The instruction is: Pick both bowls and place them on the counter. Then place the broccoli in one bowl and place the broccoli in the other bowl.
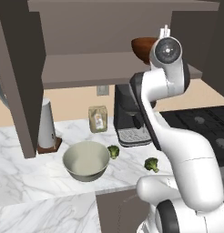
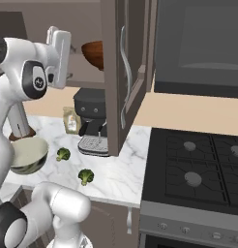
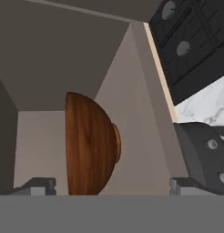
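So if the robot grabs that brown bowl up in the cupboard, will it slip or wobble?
The brown bowl looks glossy and rounded, so it may slip in a pinch. It looks like stiff wood, so it probably won't bend. The gripper is open wide around it.

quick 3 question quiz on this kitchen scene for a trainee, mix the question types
1. True or false: the pale grey-cream ceramic bowl already sits on the white marble counter.
2. Multiple choice: where is the glossy red-brown bowl? A) on the black stovetop B) on the open cabinet's shelf C) inside the pale bowl
3. Fill in: the number of green broccoli florets lying on the counter is ___.

Key
1. True.
2. B; the gripper faces it in the hand view with fingers apart, holding nothing.
3. Two, both outside the bowls.
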Controlling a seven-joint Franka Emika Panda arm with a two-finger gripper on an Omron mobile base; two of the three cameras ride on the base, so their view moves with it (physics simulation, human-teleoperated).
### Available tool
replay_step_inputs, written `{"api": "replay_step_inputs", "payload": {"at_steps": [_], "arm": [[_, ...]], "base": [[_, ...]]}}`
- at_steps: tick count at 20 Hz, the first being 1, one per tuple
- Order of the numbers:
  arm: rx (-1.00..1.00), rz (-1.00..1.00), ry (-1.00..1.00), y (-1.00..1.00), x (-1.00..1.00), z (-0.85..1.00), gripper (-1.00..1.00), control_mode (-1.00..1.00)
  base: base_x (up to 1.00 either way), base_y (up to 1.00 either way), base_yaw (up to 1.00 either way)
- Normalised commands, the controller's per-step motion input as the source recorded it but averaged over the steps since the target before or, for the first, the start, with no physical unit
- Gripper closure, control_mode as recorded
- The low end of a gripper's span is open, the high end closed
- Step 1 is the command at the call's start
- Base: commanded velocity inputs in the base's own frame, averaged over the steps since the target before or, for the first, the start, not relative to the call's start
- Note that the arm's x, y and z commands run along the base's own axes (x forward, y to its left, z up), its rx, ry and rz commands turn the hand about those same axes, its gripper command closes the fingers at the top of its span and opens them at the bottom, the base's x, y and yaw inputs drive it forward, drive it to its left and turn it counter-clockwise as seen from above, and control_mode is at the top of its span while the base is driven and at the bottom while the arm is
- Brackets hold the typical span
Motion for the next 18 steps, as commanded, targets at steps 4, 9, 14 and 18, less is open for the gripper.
{"api": "replay_step_inputs", "payload": {"at_steps": [4, 9, 14, 18], "arm": [[0.0, 0.0, 0.0, -0.03, 0.38, 0.15, -1.0, -1.0], [-0.01, 0.0, 0.03, -0.01, 0.34, 0.21, -1.0, -1.0], [-0.02, 0.0, 0.06, 0.0, 0.25, -0.05, -1.0, -1.0], [-0.03, 0.0, 0.0, 0.0, 0.27, -0.26, -1.0, -1.0]], "base": [[0.0, 0.0, 0.0], [0.0, 0.0, 0.0], [0.0, 0.0, 0.0], [0.0, 0.0, 0.0]]}}
